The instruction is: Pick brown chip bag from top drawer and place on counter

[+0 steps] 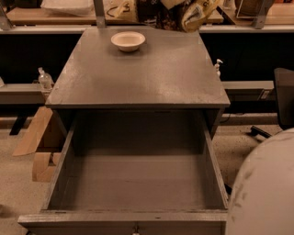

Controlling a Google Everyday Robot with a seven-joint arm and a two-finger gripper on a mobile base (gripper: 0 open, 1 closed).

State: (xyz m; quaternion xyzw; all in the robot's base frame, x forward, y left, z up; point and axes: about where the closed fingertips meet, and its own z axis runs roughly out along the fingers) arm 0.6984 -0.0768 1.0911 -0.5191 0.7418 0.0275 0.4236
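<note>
**Brown chip bag** (193, 16): at the top edge of the view, over the far rim of the worktop (138, 78), right of centre. Upper part cropped. Cannot tell whether it hangs clear of the rim or rests on it. Crinkled foil, dark middle, cream-yellow margins.

Handling (judged): very light, soft, air-filled, contents brittle. The foil is slick, so a hard pinch on the flat face could slip or crush the contents. The better hold is a crimped seam or a bunched fold near the top, with a light squeeze.

**Pincer** (171, 2): only a pale sliver shows at the top edge, against the bag's upper part. Gripping or not: gripping.

**Bowl** (128, 41): cream, at the back of the worktop, just left of centre, near the bag but apart from it. Set-down should suit the bare grey area nearer the front.

**Top drawer** (138, 183): pulled out below the worktop's front edge. Grey bottom showing, bag not in it.
</note>
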